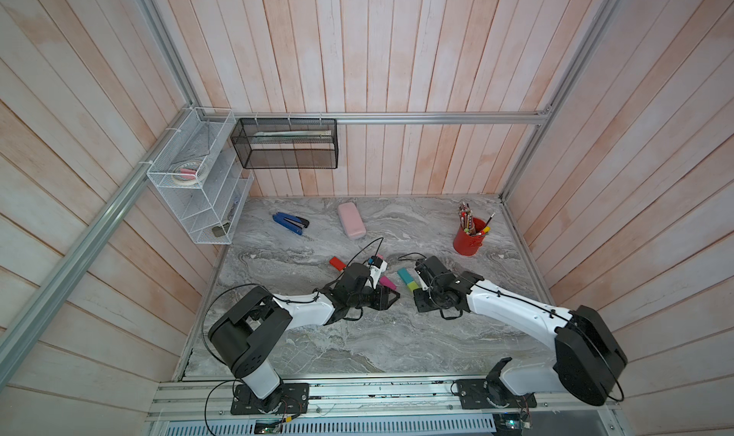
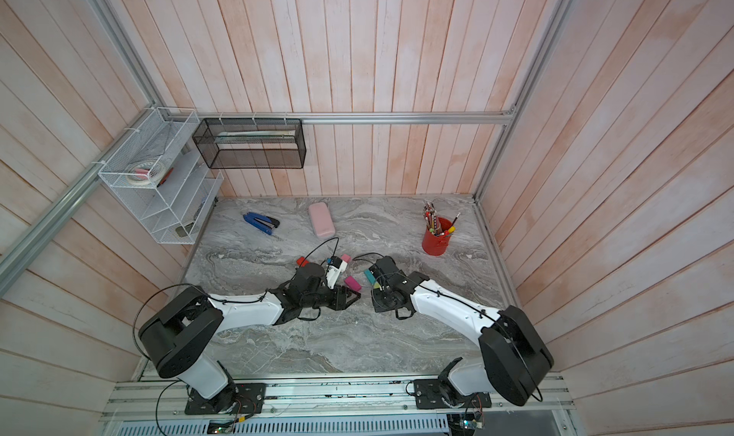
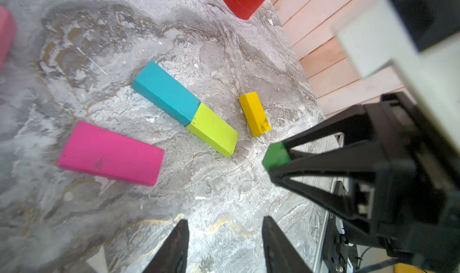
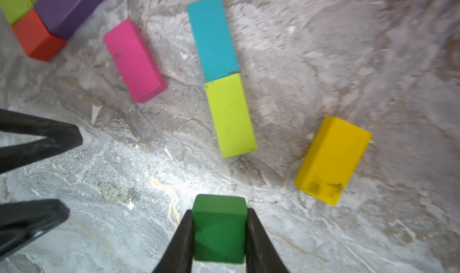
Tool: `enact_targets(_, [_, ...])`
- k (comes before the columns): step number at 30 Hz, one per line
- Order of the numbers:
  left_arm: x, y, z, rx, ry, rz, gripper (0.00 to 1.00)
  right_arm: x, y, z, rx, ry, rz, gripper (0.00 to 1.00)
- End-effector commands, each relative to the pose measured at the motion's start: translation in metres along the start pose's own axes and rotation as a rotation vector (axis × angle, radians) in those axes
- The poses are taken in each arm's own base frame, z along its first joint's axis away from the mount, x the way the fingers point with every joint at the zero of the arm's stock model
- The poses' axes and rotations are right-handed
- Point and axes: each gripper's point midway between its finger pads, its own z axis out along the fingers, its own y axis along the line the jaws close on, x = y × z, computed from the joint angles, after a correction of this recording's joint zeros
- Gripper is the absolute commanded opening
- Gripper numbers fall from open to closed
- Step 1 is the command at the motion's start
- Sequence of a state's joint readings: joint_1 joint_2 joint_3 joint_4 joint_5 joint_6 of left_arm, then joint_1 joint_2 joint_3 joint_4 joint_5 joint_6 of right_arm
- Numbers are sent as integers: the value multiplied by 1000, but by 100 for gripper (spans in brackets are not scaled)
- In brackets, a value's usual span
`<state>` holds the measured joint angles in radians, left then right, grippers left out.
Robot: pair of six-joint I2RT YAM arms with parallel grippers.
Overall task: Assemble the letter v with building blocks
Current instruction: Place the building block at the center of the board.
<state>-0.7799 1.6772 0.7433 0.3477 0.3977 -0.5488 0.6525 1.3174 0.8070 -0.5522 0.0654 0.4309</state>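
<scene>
Right now the right fingers (image 4: 183, 234) are clamped on the green cube (image 4: 219, 234), one on each side face. They hold it near the free end of the lime block (image 4: 230, 115) without touching it; I cannot tell whether the cube rests on the bench (image 1: 357, 334) or hangs just above it. The lime block lies flat, end to end against the teal block (image 4: 212, 38), and the two make one straight line. To one side of that line the magenta block (image 4: 134, 60) lies alone, slanted and apart from it; on the other side the yellow block (image 4: 332, 159) lies by itself. Farther off, a purple block (image 4: 69, 8), a red block (image 4: 37, 38) and a second lime block (image 4: 15, 3) sit bunched together, touching. The left fingers (image 3: 179, 247) stand apart with nothing between them, low over bare bench and facing the right fingers. Toward the back wall lie a blue and black stapler (image 1: 290, 223) and a pale pink case (image 1: 351, 220), with a red cup of pencils (image 1: 468, 239) well apart from them.
</scene>
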Motion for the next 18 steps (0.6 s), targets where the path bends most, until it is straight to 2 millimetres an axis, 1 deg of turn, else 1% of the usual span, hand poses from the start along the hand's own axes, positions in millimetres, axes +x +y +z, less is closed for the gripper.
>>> enact_targets(1, [1, -7, 9, 32, 27, 32, 50, 15, -20, 1, 37, 44, 3, 19])
enact_targets(4, [-1, -9, 13, 39, 38, 36, 50, 12, -21, 3, 26, 41, 5, 20])
enact_targets(6, [-1, -9, 14, 36, 43, 39, 50, 16, -23, 9, 22, 71, 11, 21])
enact_targets(12, [0, -8, 17, 32, 58, 33, 50, 30, -18, 30, 8, 177, -12, 22])
enact_targets(18, [1, -5, 18, 20, 66, 20, 50, 40, -20, 41, 13, 226, -14, 24])
